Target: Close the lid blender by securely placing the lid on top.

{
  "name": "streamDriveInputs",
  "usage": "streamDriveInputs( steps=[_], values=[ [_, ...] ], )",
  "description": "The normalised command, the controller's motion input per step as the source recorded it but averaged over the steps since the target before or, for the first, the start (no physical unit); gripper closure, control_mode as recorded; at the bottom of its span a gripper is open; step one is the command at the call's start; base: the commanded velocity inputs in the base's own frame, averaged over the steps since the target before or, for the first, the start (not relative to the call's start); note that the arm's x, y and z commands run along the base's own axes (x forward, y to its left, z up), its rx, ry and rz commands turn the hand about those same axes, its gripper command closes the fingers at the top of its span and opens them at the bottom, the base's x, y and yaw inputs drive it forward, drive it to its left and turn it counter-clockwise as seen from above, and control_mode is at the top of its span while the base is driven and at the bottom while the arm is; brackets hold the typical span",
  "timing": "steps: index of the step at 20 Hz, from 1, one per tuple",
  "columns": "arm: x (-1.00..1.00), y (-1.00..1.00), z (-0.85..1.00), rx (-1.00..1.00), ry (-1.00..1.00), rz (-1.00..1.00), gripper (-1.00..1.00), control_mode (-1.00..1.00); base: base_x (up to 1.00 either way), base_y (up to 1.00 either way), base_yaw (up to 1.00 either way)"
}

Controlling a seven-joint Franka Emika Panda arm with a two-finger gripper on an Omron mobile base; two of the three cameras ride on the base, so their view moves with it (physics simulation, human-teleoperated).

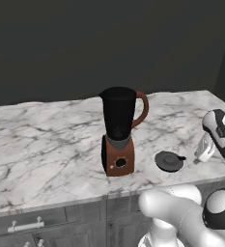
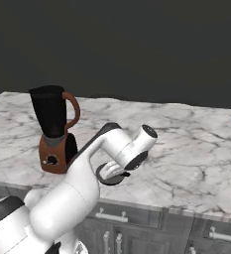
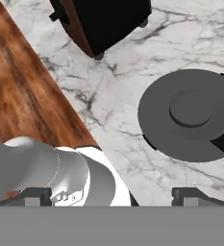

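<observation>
The blender [image 1: 118, 131] stands upright on the marble counter [image 1: 46, 149], its black jar open at the top, its handle and base reddish-brown; it is also at the left in the right base view [image 2: 55, 130]. The lid [image 1: 168, 160], a flat dark grey disc with a raised centre knob, lies flat on the counter to the blender's right, near the front edge. In the hand view the lid [image 3: 190, 115] sits just ahead and to the right. My gripper [image 3: 112, 196] hovers just right of the lid [image 1: 201, 154], open, with nothing between its fingertips. My arm hides part of the lid [image 2: 108, 176] in the right base view.
The counter's front edge [image 1: 109, 193] runs close in front of the lid, with grey drawers and handles [image 2: 110, 216] below it. A wooden floor [image 3: 17, 96] lies beyond that edge. A dark wall [image 1: 109, 43] backs the counter. Bare marble lies right of the lid [image 2: 196, 158].
</observation>
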Motion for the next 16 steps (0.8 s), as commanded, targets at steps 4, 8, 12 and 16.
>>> streamDriveInputs(
  steps=[4,8,12,16],
  values=[
    [0.0,-0.31,-0.07,-0.04,-0.02,0.33,-1.0,-1.0,0.0,0.0,0.0],
    [0.0,-0.11,-0.25,-0.01,-0.15,0.32,-1.0,-1.0,0.0,0.0,0.0],
    [0.0,-0.01,-0.21,0.0,-0.17,0.28,-1.0,-1.0,0.0,0.0,0.0],
    [0.1,0.08,-0.24,0.0,-0.09,0.14,-1.0,-1.0,0.0,0.0,0.0]
  ],
)
